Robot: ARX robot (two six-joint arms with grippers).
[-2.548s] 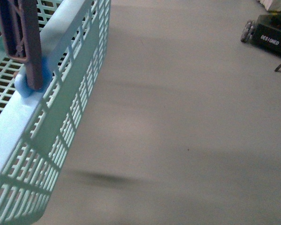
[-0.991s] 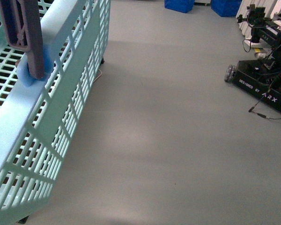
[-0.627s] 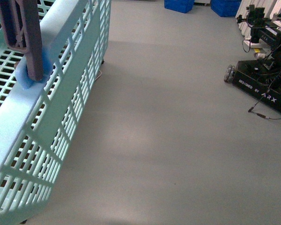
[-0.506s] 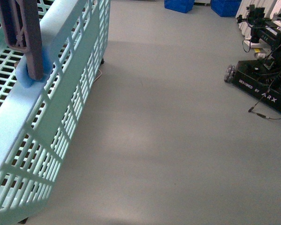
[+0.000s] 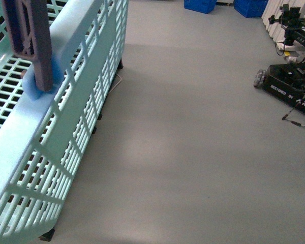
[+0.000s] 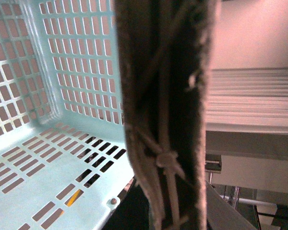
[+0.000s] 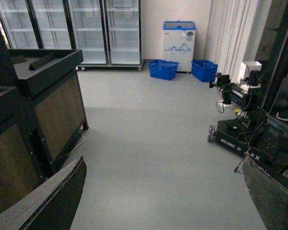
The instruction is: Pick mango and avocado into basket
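White capitals reading "DESIGNED BY" ran along the side of the black wheeled base (image 5: 288,84) at the right edge of the front view. Just past them on the same black side stood larger, wider-spaced white letters, "ARX". The right wrist view showed the same 2 markings on that base (image 7: 233,139): "DESIGNED BY" on its near face and "ARX" beside it, both small but legible. The white chest freezer (image 7: 178,42) against the back wall carried a blue emblem on its front, and any lettering in it was too small to read.
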